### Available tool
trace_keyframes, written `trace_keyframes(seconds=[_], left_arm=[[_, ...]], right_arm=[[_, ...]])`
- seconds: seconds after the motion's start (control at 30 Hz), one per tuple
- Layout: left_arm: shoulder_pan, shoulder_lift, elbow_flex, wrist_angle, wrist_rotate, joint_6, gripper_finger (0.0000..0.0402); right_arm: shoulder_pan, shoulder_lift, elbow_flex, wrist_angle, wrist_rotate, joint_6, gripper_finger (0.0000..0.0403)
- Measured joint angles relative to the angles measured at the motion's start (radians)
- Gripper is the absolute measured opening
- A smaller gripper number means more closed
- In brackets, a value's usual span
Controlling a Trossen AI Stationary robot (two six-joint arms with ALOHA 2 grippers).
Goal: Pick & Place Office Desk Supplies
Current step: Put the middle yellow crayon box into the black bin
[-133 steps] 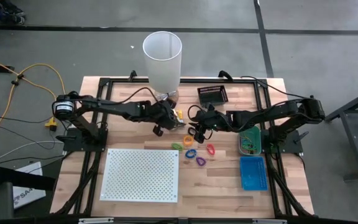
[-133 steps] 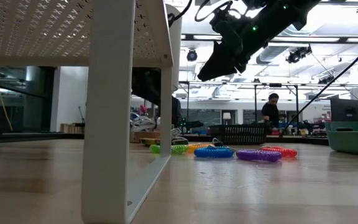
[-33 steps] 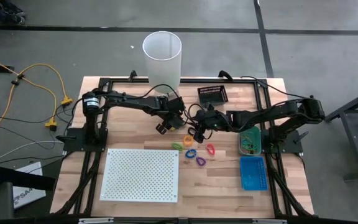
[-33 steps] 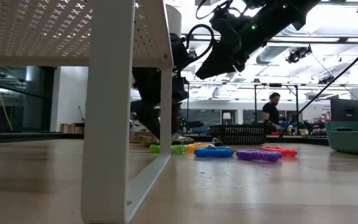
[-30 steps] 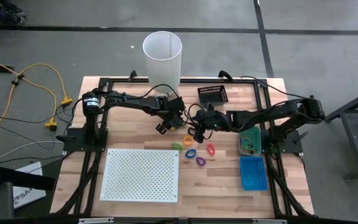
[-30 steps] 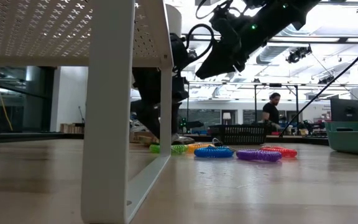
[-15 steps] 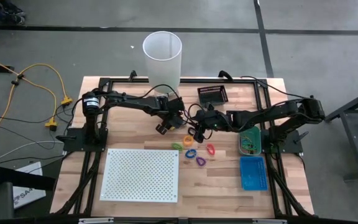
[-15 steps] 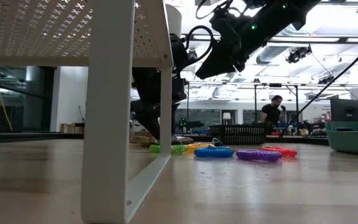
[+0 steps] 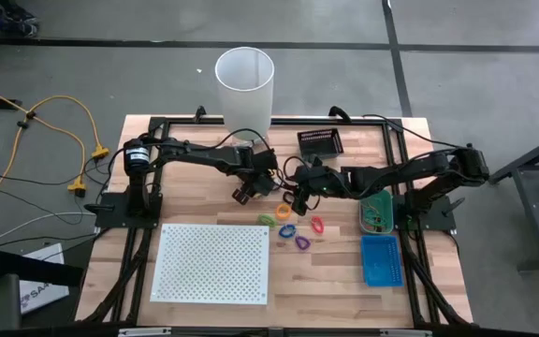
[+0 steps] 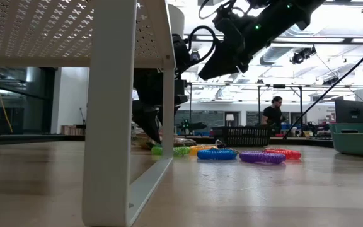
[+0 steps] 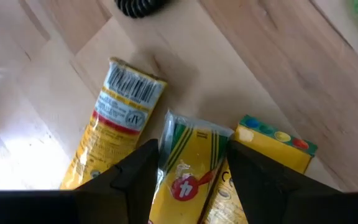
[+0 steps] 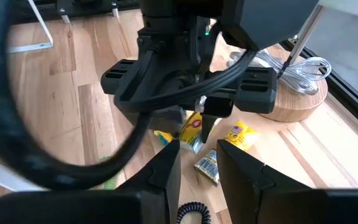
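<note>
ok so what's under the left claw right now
Three yellow crayon packets lie on the wood under the open left claw, the middle one between its fingers. Their near ends are hidden by the claw.

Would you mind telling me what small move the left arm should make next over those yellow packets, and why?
Probably lower a little and close. In the left wrist view the left gripper is open, its fingers straddling the middle yellow packet, with another packet and a yellow box close on either side. The low view shows it just above the table. The right gripper hovers nearby.
</note>
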Motion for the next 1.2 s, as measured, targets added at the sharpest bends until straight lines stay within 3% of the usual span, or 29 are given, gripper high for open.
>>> trace_keyframes(seconds=[0.53,0.97,1.2], left_arm=[[0.022,0.001,-0.002,0.008,0.003,-0.001,0.0189],[0.030,0.002,-0.002,-0.013,0.086,-0.080,0.0188],[0.029,0.002,-0.002,-0.013,0.090,-0.083,0.0151]], right_arm=[[-0.001,0.000,0.000,0.000,0.002,0.000,0.0093],[-0.001,0.000,0.000,0.000,0.002,0.000,0.0093],[-0.001,0.000,0.000,0.000,0.002,0.000,0.0093]])
